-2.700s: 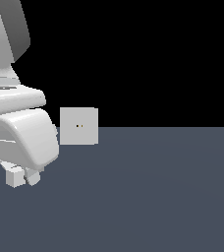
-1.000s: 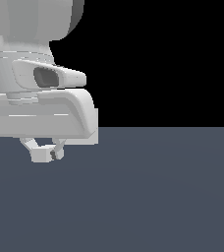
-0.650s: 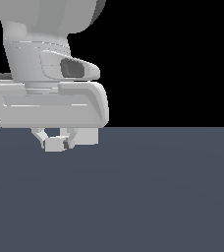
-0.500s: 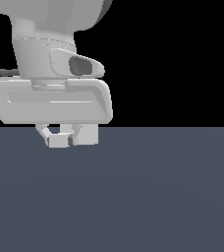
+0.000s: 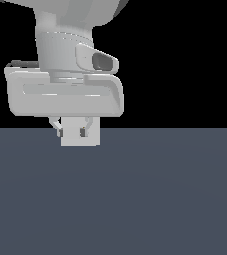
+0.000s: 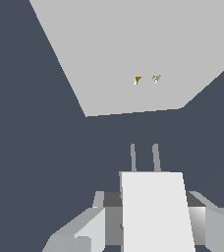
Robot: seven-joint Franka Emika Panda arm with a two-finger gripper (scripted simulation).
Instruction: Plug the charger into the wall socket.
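Looking across the room, I see the big white robot arm [image 5: 65,64] hanging low over the dark grey floor [image 5: 150,199]. Its claw [image 5: 71,130] points down, and right behind it stands the wall socket [image 5: 91,138], a flat off-white square. The arm covers the top part of the socket, so from this side only the lower part shows.

From the camera on the wrist, things are much easier to see. The claw [image 6: 148,221] has hold of the charger [image 6: 155,211], a small white block. One finger [image 6: 82,231] sits on each side of the block, pressed close against it, so the claw is open just as wide as the block. Two short grey prongs [image 6: 144,157] stick out of the front end of the charger. They point toward the wall socket [image 6: 133,54], which fills much of the view ahead. Two tiny holes [image 6: 146,79] sit near the middle of the socket. The prongs are not touching the socket. A strip of dark floor shows between the prong tips and the edge of the square.
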